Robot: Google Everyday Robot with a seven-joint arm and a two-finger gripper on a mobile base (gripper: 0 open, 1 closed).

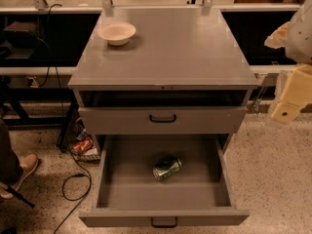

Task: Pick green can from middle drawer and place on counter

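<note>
The green can [167, 168] lies on its side inside the open middle drawer [122, 199], near the middle of the drawer floor. The counter [185, 48] is the grey top of the cabinet, above the drawers. My gripper [291, 99] is at the right edge of the view, beside the cabinet's right side, higher than the upper drawer and well apart from the can. It holds nothing that I can see.
A cream bowl [117, 32] sits on the counter's far left. The upper drawer [163, 119] is slightly open. A red-orange can [83, 146] lies on the floor left of the cabinet, with black cables. A person's shoe [22, 172] is at the left.
</note>
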